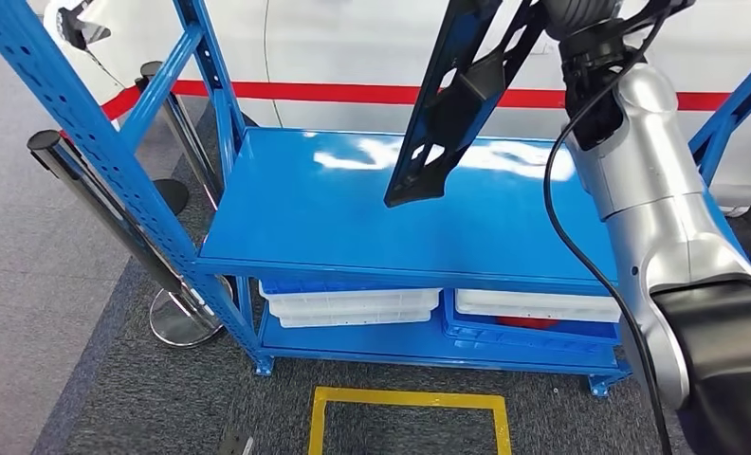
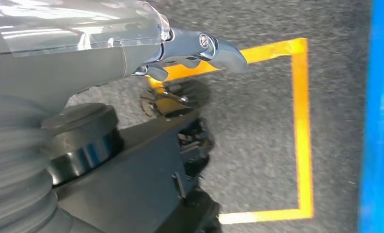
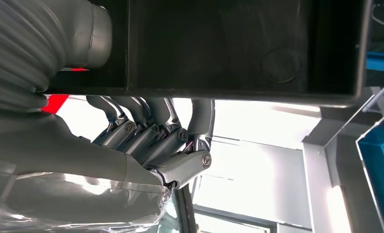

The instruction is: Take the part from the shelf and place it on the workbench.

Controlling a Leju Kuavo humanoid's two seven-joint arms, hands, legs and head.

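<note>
The right robot hand point(image 3: 151, 141) curls tight round the black part point(image 1: 457, 95), high at one o'clock; swinging could bump the shelf point(image 1: 372, 227).

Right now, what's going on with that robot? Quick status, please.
Right hand grips the black part, lifted above the blue shelf. Left hand hangs over the floor, holding nothing. Shelf posts stand beside the part.

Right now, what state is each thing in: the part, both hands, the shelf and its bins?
Black part: lifted clear above the shelf, tilted, held at its upper end.
Right hand: fingers curled onto the part.
Left hand: hanging over the floor, holding nothing.
Blue shelf: top level bare.
White bins: stacked on the lower level.
</note>
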